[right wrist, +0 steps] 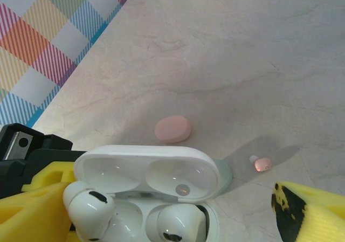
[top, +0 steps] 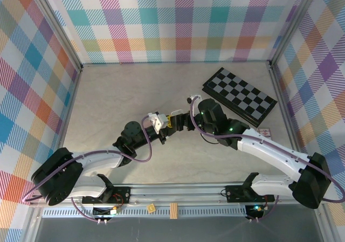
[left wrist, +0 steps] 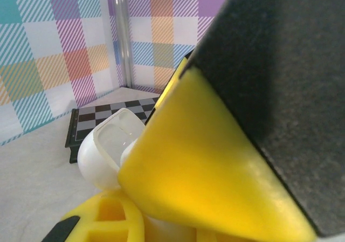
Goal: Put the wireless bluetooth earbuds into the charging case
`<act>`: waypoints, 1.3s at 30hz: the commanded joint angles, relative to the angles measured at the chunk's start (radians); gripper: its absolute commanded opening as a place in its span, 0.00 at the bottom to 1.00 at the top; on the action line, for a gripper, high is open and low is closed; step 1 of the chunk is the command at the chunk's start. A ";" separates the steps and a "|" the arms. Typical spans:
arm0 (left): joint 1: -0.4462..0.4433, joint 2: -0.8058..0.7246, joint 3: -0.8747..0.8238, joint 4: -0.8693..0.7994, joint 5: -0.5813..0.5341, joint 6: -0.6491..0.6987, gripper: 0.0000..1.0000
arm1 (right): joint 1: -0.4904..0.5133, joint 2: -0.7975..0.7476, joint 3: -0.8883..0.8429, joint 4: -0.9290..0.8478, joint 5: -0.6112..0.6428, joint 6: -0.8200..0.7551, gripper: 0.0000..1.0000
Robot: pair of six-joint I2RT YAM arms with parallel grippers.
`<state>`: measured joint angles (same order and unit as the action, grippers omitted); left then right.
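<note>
1. The left gripper (top: 167, 126) is clenched on the white charging case (right wrist: 135, 218), which is held above the table (right wrist: 242, 48) near the middle of the scene. The lid (right wrist: 145, 172) is folded back toward the far side.
2. Two white earbuds are found in the case. The left earbud (right wrist: 89, 201) appears to stand higher, over the left rim, and whether it is fully seated cannot be told. The right earbud (right wrist: 175, 223) sits lower in its well.
3. Beyond the case, a closed pink case (right wrist: 172, 129) lies on the table. A loose pink earbud (right wrist: 262, 164) lies to its right, apart from it.
4. The right gripper (top: 178, 121) is released and nothing is held in it. One yellow finger (right wrist: 307, 212) is seen just right of the charging case, clear of it.
5. A chessboard (top: 240, 96) lies at the far right.

The step in hand is judged to be the seating of the left earbud. The case is to be held level and steady by the left gripper. The earbud is to be pressed straight down along its well with light force. The lid is not to be struck, and the seated right earbud is not to be disturbed.
</note>
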<state>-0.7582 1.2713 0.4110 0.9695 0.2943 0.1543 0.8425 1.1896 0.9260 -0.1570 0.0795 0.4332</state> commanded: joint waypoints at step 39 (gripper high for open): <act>0.003 -0.045 -0.034 -0.002 -0.039 0.084 0.01 | -0.008 -0.002 0.151 -0.148 -0.084 -0.018 0.62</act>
<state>-0.7578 1.2503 0.3836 0.9600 0.2447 0.2108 0.8383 1.1782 1.0336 -0.2756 0.0345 0.4259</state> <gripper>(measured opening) 0.166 0.660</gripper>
